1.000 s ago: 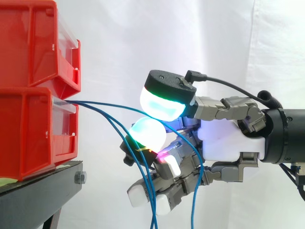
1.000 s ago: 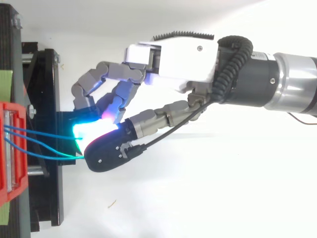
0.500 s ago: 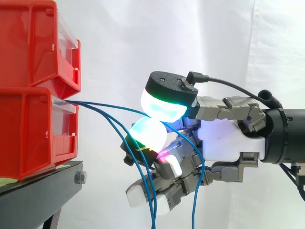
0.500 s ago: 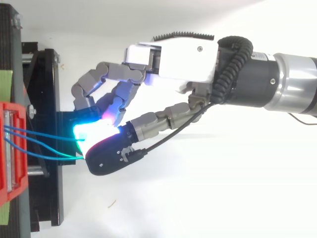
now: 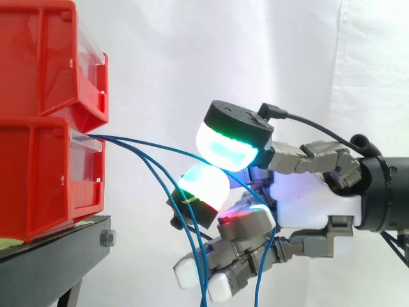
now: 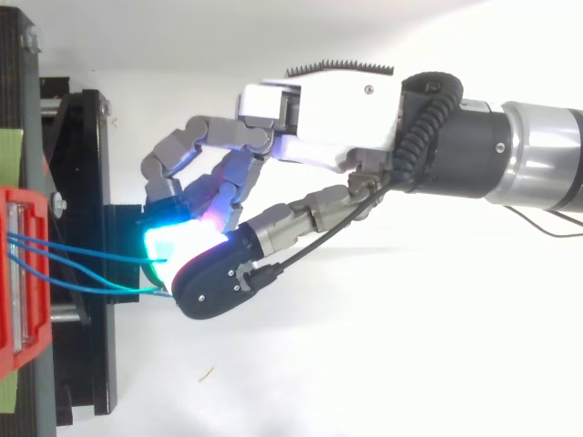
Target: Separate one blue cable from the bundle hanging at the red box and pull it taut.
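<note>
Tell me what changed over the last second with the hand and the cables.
The hand drew back from the red bins and sank slightly, pulling the pinched blue cable along. Its pinch on that cable and the bins stayed as they were.

The arm (image 6: 510, 164) reaches in level from the right. The hand (image 5: 313, 201) points left, fingers curled, thumb and a cyan fingertip (image 5: 203, 184) pinching a cable (image 5: 128, 138).

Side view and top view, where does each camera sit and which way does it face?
Side view: beside the work, level, facing red plastic bins on a black stand; robot hand at right.
Top view: overhead, looking down; robot hand and arm reach leftward.
Shared: bins, robot hand, the thin blue cable it pinches.
</note>
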Motion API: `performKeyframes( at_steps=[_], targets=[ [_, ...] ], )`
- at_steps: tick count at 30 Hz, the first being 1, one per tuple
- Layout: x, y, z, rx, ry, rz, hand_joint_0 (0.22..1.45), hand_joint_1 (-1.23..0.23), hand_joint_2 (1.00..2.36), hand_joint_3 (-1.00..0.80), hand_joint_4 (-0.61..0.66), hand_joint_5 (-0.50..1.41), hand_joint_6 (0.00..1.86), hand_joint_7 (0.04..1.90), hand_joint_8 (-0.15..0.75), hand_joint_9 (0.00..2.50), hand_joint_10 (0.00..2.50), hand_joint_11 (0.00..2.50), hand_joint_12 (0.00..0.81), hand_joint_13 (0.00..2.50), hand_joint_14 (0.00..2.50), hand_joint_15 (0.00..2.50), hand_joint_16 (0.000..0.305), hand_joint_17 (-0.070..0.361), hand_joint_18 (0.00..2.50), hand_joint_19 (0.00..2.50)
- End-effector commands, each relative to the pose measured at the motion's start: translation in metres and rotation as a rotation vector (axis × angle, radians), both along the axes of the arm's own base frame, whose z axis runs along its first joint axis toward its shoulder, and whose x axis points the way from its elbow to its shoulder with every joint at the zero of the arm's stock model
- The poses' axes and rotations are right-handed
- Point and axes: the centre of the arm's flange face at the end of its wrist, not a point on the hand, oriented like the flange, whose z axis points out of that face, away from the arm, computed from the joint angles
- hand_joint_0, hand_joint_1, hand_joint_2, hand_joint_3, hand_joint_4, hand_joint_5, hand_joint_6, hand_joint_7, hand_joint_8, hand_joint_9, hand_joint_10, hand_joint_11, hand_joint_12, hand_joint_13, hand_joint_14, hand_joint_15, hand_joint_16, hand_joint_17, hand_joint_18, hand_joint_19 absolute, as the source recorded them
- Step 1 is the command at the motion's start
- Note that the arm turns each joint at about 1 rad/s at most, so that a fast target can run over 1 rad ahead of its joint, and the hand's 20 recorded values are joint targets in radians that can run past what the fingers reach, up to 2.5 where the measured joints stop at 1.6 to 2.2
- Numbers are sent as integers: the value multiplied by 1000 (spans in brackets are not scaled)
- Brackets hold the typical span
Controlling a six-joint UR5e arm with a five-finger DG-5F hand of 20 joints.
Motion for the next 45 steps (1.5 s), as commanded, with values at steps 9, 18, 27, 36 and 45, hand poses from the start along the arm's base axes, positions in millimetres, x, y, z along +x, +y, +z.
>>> performKeyframes(
  at_steps=[9,18,27,36,45],
  targets=[
    [-2,0,-9,66,-27,4,705,-773,1004,-434,-26,-191,922,1117,318,1296,190,1620,416,1090,23,1081,48,108,892,548],
    [-2,-1,-9,68,-27,7,713,-782,1005,-416,-35,-188,920,1117,316,1241,546,1597,386,1272,52,1658,50,112,1063,820],
    [-2,-1,-9,68,-27,7,722,-783,1005,-417,-35,-187,920,1116,323,1177,884,1519,371,1118,1091,1487,47,107,1193,1078],
    [-3,-3,-10,68,-22,4,726,-785,1004,-417,-28,-185,918,1107,316,1119,1382,1445,382,1041,1594,1429,46,103,1277,1195],
    [-5,-4,-10,61,-5,0,724,-788,1006,-403,-35,-184,917,1110,328,1108,1582,1432,381,1031,1653,1420,45,102,1280,1192]
  ],
)
